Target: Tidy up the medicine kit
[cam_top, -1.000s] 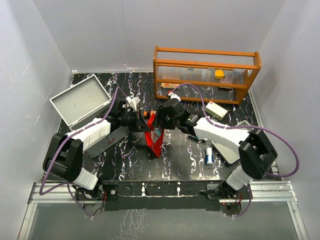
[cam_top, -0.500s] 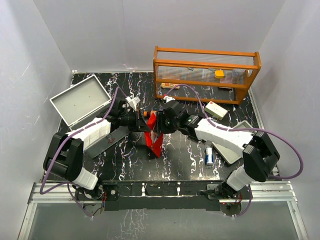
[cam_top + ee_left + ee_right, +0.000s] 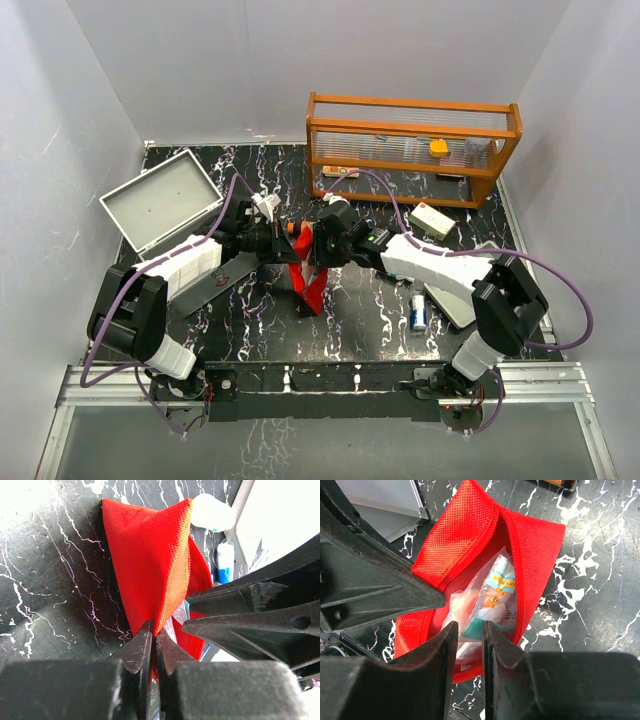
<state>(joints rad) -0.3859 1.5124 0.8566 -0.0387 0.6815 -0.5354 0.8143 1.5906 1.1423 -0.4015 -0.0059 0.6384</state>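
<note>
A red fabric pouch [image 3: 312, 285] stands open at the table's middle; it also shows in the left wrist view [image 3: 150, 555] and the right wrist view [image 3: 455, 535]. My left gripper [image 3: 291, 246] [image 3: 154, 635] is shut on the pouch's upper edge and holds it up. My right gripper [image 3: 313, 262] [image 3: 470, 627] is at the pouch's mouth, its fingers part open just above the near end of a clear plastic packet [image 3: 495, 592] with teal and orange print. The packet lies inside the pouch. The two grippers nearly touch.
An orange shelf rack [image 3: 412, 145] with small items stands at the back right. An open grey case [image 3: 160, 205] lies at the left. A white box [image 3: 430, 218], a blue-and-white bottle [image 3: 419, 315] and a grey tray [image 3: 465, 300] lie at the right.
My right gripper has partly closed at the pouch's mouth. My left gripper has kept its hold on the pouch and stayed put.
</note>
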